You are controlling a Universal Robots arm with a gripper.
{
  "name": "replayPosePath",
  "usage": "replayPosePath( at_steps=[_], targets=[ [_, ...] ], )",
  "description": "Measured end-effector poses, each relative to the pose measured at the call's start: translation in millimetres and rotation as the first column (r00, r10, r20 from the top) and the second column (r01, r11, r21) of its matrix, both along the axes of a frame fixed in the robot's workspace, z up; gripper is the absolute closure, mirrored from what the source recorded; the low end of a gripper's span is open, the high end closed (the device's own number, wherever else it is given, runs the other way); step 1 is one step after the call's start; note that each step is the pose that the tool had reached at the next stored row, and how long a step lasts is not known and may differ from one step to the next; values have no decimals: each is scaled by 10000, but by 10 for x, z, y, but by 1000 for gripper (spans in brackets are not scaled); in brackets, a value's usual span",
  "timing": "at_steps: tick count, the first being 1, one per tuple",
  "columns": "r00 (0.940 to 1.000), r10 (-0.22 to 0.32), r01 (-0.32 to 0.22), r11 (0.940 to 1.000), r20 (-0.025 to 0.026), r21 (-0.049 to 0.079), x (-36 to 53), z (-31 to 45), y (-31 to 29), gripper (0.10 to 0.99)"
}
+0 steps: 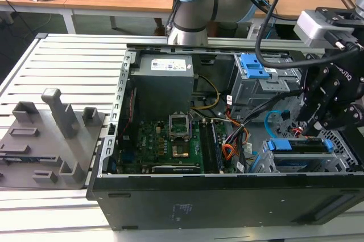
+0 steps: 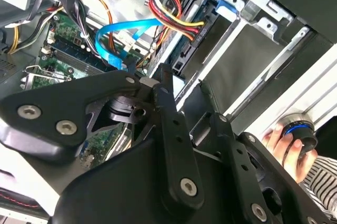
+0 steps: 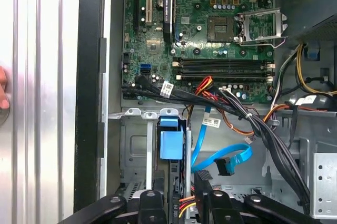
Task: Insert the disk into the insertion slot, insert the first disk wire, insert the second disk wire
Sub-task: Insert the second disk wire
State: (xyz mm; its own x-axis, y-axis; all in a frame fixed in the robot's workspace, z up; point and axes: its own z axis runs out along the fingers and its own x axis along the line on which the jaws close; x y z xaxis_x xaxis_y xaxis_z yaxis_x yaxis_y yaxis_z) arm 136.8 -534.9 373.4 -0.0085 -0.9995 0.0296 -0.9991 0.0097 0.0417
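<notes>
- Pincer (image 1: 315,125) hanging just above the disk (image 1: 301,146) in the exterior view; it's half open, not holding anything.
- Disk sitting w/ its blue frame inside the insertion slot (image 1: 344,154), top edge showing.
- First disk wire (image 2: 175,12), red/orange/yellow bundle, running in near the disk; plug end unclear.
- Second disk wire (image 3: 221,156) looping just beside the disk, its dark plug lying apart from it.
- PC case (image 1: 227,196) lying open on the slatted table (image 1: 68,60), w/ the disk inside.
- Person's hand (image 2: 279,137) resting on a round knob (image 2: 297,129), well apart from the disk.
</notes>
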Motion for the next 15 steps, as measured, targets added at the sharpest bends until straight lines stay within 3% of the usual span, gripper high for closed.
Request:
replayPosePath(
  at_steps=[3,13,15],
  targets=[
    [10000,0,0,10000,0,2,56,0,35,725],
    [10000,1,-1,10000,0,1,79,0,326,725],
    [10000,1,-1,10000,0,1,79,0,328,725]
  ],
)
